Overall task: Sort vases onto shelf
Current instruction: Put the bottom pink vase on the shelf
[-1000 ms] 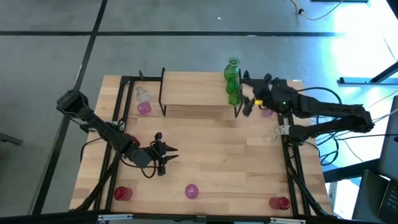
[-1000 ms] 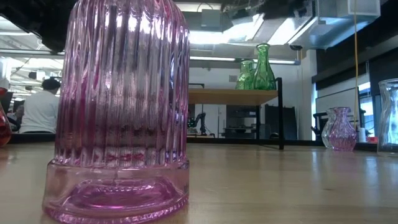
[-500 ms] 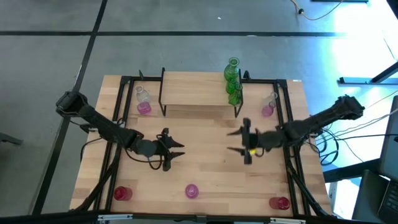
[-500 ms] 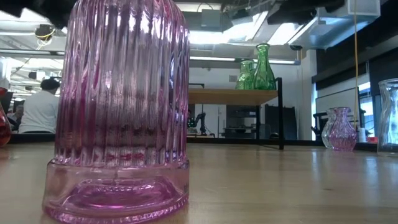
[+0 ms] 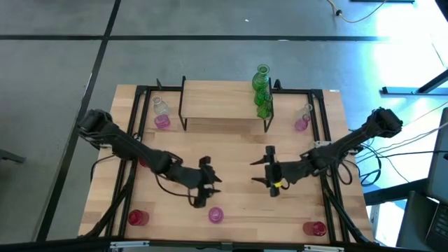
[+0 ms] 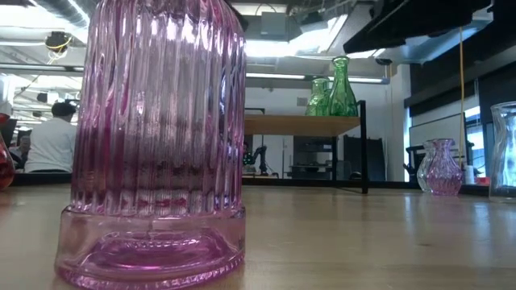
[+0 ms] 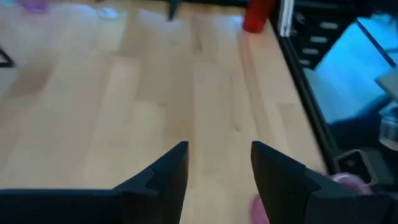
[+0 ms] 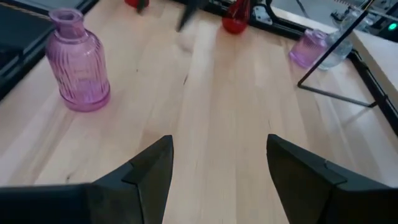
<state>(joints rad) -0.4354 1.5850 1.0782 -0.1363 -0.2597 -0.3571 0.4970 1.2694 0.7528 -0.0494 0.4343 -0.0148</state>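
The large light-wood tabletop with its black frame (image 5: pixel 231 168) carries everything. Toward its far edge stands the low light-wood shelf on thin black legs (image 5: pixel 220 98), where ribbed green glass bottle vases (image 5: pixel 262 89) are already grouped at the right end.

The left arm is stretched across the near middle, its left gripper (image 5: pixel 208 187) empty with fingers spread, just beside the ribbed pink glass vase at the near edge (image 5: pixel 215 214). The right gripper (image 5: pixel 269 173) hovers near the centre, its fingers also spread and nothing between them.

Further vases are scattered: a clear and a pink one left of the shelf (image 5: pixel 161 115), another such pair to its right (image 5: pixel 303 119), and red ones at the near corners (image 5: pixel 137 217).

The pink vase is judged to be the next pick. It would best be approached level, the fingers closed around the body low enough that the ribbed glass is not tipped or let slip.
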